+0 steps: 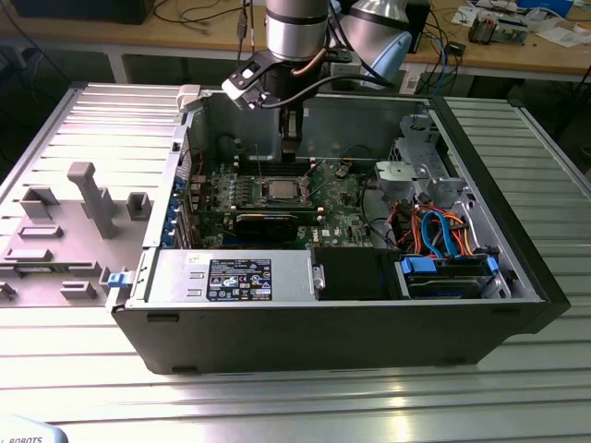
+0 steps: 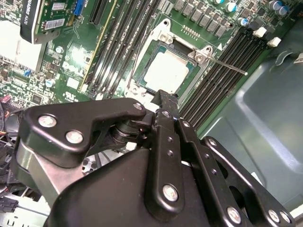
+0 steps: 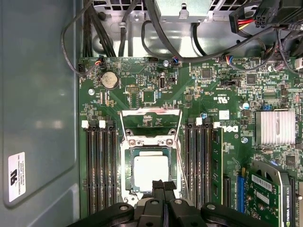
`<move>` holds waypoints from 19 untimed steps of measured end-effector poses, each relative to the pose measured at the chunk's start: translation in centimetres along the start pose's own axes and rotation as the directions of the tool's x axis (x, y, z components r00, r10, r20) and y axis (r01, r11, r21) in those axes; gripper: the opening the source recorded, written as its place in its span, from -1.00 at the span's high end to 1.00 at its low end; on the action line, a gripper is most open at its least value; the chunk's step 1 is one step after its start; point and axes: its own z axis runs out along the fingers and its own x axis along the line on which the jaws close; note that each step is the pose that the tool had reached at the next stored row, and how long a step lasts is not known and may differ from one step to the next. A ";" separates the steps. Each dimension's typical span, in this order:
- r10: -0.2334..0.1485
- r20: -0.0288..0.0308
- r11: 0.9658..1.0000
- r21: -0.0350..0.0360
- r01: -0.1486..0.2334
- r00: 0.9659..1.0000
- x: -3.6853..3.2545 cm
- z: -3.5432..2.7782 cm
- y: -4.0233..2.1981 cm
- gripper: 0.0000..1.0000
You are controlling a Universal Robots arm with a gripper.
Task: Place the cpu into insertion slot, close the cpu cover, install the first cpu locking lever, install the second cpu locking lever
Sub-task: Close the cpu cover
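Step in hand, as judged: closing the cpu cover; the cpu [image 3: 150, 172] looks seated in the insertion slot [image 3: 126, 163]; the cpu cover [image 3: 151, 112] stands swung open just beside the slot; a locking lever [image 2: 227, 66] juts free from the slot's corner. The gripper [image 3: 162, 185] hovers over the slot's edge opposite the cover, fingers pressed together, holding nothing; the next move probably calls for a gentle, even push on the raised cover.

One tabletop [image 1: 277, 401] carries one open case [image 1: 369, 328]. In the first wrist view there is one motherboard [image 3: 208, 94], with one socket [image 3: 124, 165], one cpu [image 3: 150, 171] and one cover [image 3: 150, 112]. The memory slots form two banks [image 3: 100, 165], one on each side of the socket. There is one coin battery [image 3: 109, 79], one heatsink [image 3: 275, 127] and one card [image 3: 270, 194]. One arm [image 1: 295, 28] has one claw [image 3: 162, 185].
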 end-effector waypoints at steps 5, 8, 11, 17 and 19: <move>0.000 0.000 1.000 0.000 0.000 1.000 0.01 0.01 0.42 0.79; 0.000 0.000 1.000 0.000 0.000 1.000 0.01 0.01 0.76 0.79; 0.000 0.000 1.000 0.000 0.000 1.000 0.02 0.01 1.08 0.79; 0.000 0.001 1.000 0.000 0.000 1.000 0.04 0.02 2.02 0.79; 0.000 0.001 1.000 0.000 0.000 1.000 0.08 0.02 2.28 0.79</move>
